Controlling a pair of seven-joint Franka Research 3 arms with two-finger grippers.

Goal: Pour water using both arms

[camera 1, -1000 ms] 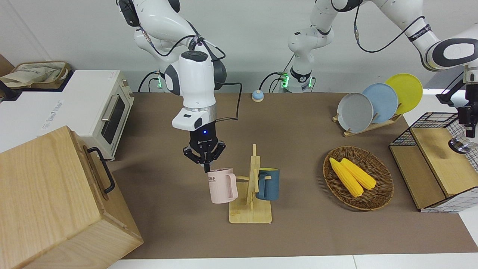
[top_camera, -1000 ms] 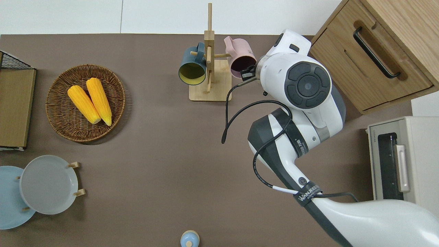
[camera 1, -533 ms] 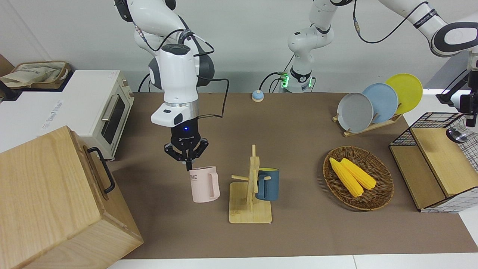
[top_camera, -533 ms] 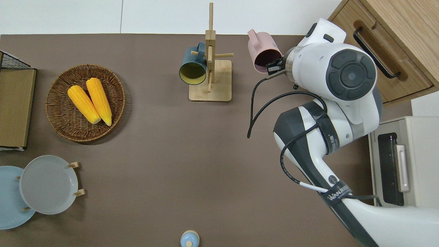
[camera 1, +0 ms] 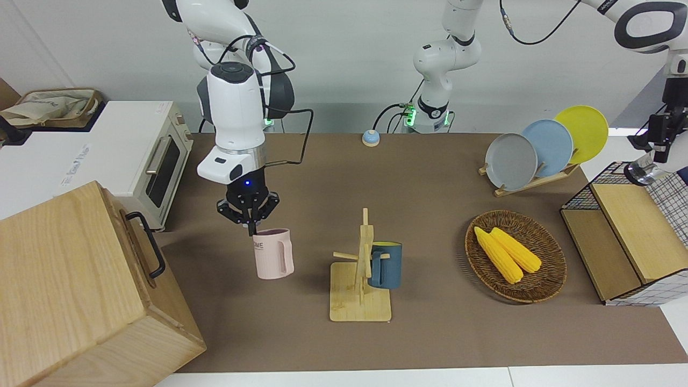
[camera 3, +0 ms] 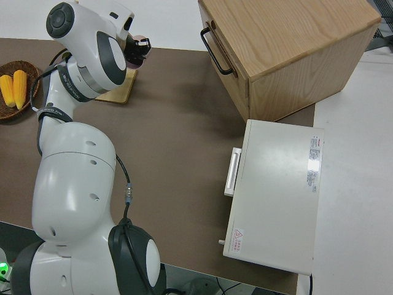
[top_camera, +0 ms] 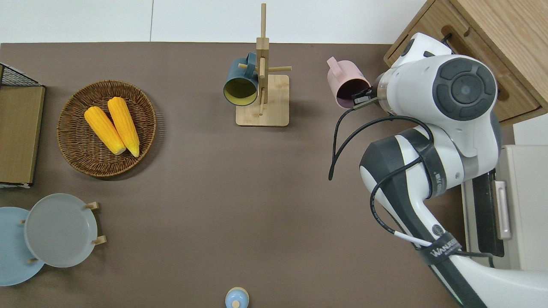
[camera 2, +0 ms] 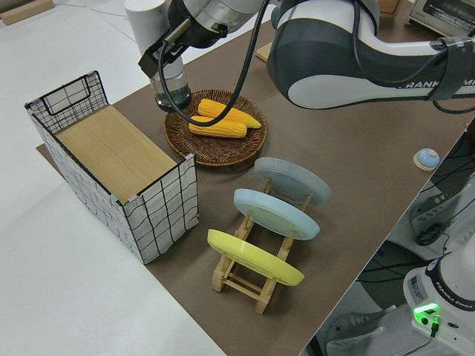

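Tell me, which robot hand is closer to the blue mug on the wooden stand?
The right gripper, which holds the pink mug just beside the stand with the blue mug. The left gripper holds a glass over the wire basket at the table's end.

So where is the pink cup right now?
The pink cup hangs from the right gripper, fingers pinching its rim, over bare table between the wooden mug rack and the big wooden cabinet.

Right pincer (camera 1: pixel 250 228) pointing down, clamped; left pincer (camera 2: pixel 156 56) clamped, raised.
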